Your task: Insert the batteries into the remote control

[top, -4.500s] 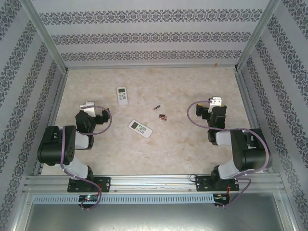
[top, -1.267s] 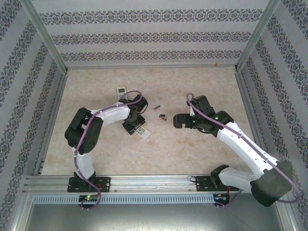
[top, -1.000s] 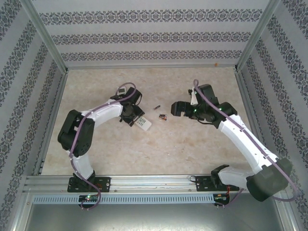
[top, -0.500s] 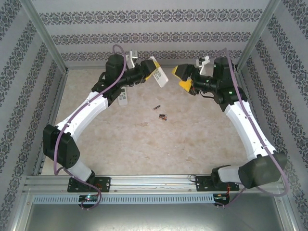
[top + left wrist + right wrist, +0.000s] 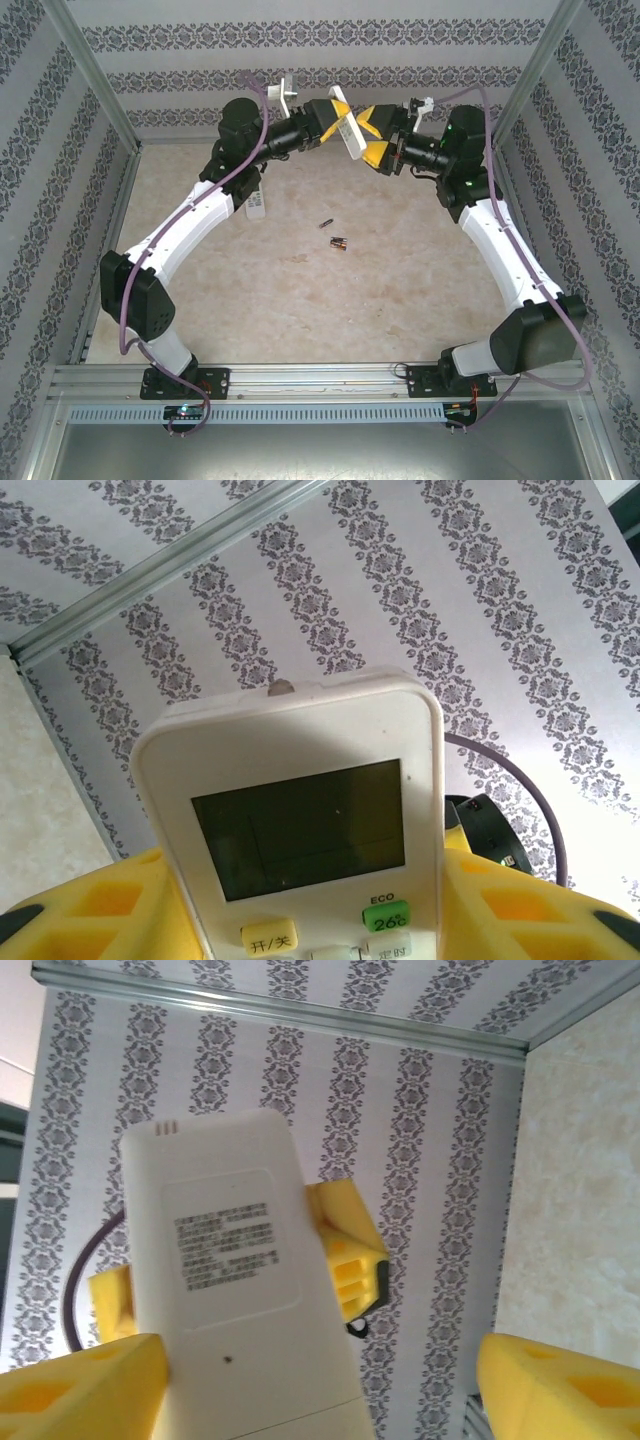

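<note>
My left gripper (image 5: 335, 118) is raised high before the back wall and is shut on a white remote control (image 5: 350, 138). The left wrist view shows the remote control's (image 5: 300, 810) display face between that gripper's (image 5: 300, 915) yellow fingers (image 5: 90, 905). My right gripper (image 5: 373, 138) faces it, open, with the remote control's free end between its jaws. In the right wrist view the remote control's (image 5: 240, 1290) labelled back lies against one finger (image 5: 80, 1385), with a gap to the other; the right gripper (image 5: 320, 1395) has no grip. The batteries (image 5: 337, 242) lie on the table, one (image 5: 325, 224) slightly apart.
A second white remote (image 5: 257, 203) lies on the table at the back left, partly behind my left arm. Patterned walls (image 5: 320, 75) and metal frame posts (image 5: 530, 70) enclose the table (image 5: 400, 290) closely around both raised arms.
Both arms have risen from the table towards the back wall and come together. The left carried the remote up; its free end now sits between the right gripper's fingers, which have narrowed.
</note>
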Motion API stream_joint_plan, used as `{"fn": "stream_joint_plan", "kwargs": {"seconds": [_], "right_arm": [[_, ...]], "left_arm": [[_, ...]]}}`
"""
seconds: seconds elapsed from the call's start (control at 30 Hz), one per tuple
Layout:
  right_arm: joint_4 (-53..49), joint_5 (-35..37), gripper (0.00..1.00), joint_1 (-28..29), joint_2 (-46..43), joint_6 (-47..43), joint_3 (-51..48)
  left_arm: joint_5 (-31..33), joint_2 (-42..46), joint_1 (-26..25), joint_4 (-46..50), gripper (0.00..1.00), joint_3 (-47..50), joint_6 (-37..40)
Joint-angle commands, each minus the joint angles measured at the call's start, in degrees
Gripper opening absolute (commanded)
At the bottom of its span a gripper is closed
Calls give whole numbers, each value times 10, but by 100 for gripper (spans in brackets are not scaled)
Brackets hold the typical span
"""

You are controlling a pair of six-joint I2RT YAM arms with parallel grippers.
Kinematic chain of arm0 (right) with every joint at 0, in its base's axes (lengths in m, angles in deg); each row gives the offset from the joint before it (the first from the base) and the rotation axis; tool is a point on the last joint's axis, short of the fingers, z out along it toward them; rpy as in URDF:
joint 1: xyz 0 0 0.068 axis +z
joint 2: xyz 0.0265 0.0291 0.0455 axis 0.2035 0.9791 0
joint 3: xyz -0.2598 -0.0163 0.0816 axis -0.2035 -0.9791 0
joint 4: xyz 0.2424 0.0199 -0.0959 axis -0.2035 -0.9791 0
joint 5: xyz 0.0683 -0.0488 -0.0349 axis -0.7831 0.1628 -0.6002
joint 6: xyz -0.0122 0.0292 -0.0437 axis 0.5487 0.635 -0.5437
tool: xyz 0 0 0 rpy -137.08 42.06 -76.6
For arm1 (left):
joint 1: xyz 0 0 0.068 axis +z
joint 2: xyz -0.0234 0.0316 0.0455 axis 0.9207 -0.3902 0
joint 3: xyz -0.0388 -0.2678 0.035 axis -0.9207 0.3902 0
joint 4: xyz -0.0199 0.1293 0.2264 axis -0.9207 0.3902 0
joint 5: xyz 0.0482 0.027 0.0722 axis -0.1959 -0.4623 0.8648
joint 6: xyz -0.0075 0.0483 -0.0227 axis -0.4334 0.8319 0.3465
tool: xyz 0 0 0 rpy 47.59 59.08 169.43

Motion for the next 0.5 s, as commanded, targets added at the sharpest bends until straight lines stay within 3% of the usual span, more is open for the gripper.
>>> {"fn": "stream_joint_plan", "kwargs": {"seconds": [0.0,0.07,0.17,0.23,0.33,0.47], "right_arm": [[44,-35,70,19,5,28,15],[54,-38,72,18,5,35,17],[63,-44,91,17,2,42,19],[69,-43,97,17,-3,48,14],[77,-45,95,19,-7,49,6],[79,-43,73,24,-6,50,-5]], "left_arm": [[-8,-8,-10,-57,35,-25,-16],[-7,-9,-11,-55,35,-23,-16],[-6,-6,-10,-56,34,-16,-15],[-7,-5,-10,-53,34,-11,-13],[-10,-9,-11,-62,34,-11,-20],[-19,-16,-12,-93,33,-12,-42]]}}
